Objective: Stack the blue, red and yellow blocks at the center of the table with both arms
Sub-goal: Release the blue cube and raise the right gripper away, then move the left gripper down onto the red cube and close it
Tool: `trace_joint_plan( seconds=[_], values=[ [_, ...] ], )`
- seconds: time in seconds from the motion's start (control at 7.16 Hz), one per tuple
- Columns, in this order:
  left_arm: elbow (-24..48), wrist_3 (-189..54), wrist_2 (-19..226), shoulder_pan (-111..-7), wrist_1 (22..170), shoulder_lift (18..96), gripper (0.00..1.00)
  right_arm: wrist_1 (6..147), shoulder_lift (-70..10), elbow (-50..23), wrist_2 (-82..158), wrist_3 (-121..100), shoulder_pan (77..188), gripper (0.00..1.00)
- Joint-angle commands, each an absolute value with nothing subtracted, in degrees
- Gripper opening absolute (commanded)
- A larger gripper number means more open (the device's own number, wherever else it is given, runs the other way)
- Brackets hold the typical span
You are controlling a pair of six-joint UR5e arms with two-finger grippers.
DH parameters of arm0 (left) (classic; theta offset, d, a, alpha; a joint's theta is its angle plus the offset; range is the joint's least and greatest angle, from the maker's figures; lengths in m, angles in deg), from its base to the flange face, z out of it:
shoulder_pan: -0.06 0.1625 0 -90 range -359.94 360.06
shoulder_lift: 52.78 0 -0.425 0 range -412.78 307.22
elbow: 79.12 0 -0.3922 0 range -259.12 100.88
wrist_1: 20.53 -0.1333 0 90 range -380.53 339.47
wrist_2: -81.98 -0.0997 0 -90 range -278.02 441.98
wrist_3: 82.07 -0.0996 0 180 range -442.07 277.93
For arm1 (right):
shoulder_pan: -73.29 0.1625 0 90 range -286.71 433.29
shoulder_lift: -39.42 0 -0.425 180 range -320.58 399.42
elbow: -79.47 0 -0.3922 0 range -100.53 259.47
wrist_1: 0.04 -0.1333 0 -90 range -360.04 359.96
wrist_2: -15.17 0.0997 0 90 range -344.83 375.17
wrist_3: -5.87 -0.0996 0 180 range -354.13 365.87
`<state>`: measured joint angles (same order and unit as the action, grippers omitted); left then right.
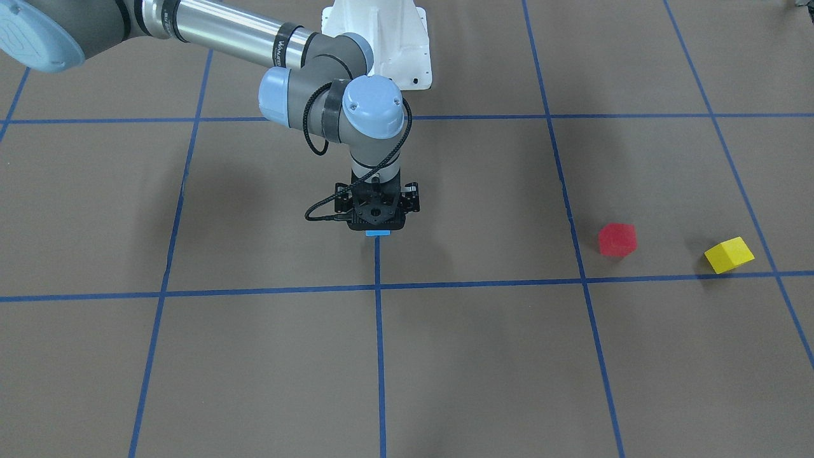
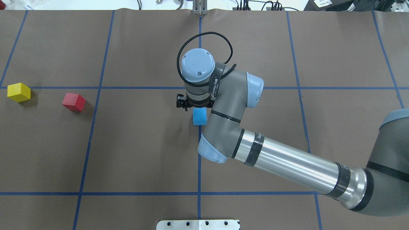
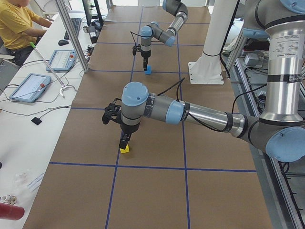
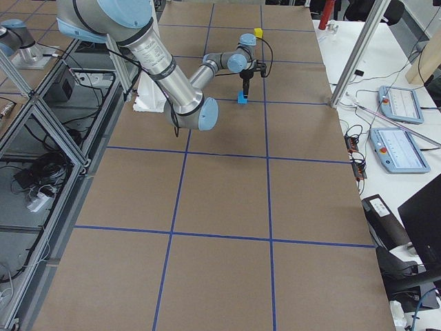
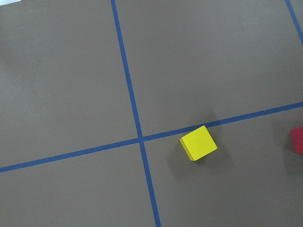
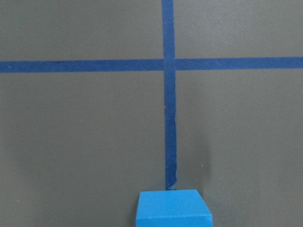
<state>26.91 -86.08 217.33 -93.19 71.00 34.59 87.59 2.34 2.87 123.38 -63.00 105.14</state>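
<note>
A blue block [image 2: 199,116] sits on the tape line at the table's center; only its edge shows in the front view [image 1: 378,233]. My right gripper [image 1: 378,221] hangs straight over it. Its fingers are hidden by the wrist, so I cannot tell their state. The right wrist view shows the blue block [image 6: 173,208] at its bottom edge. A red block [image 2: 73,102] and a yellow block [image 2: 19,92] lie at the far left of the table. My left gripper [image 3: 124,141] shows only in the exterior left view, above the yellow block [image 3: 125,149]. The left wrist view looks down on that block [image 5: 198,143].
The white robot base [image 1: 381,44] stands at the table's near edge. Blue tape lines [image 2: 198,166] cross the brown table. A side bench with tablets [image 3: 28,86] and a seated operator [image 3: 19,24] runs along the far side, behind metal posts [image 3: 71,33].
</note>
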Motion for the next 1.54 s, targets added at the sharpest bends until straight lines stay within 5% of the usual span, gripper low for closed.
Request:
trace_joint_plan(
  seconds=[0.0,0.42,1.12,1.4],
  values=[
    [25.22,-85.50,217.25,-91.63,73.06,34.85,1.00,88.03,-0.02,-1.10,128.42,-58.93,113.58,1.00],
    [25.21,-65.10,216.81,-80.67,86.99,36.17,1.00,88.12,-17.22,-12.97,139.42,-35.08,130.45,1.00],
    [23.81,-48.43,206.10,-56.68,90.65,42.57,1.00,87.94,-35.60,-13.87,146.02,5.20,149.46,1.00],
    [16.29,-46.57,204.77,-53.73,90.65,49.23,0.99,87.85,-38.70,-13.78,147.88,12.28,152.91,1.00]
  ],
)
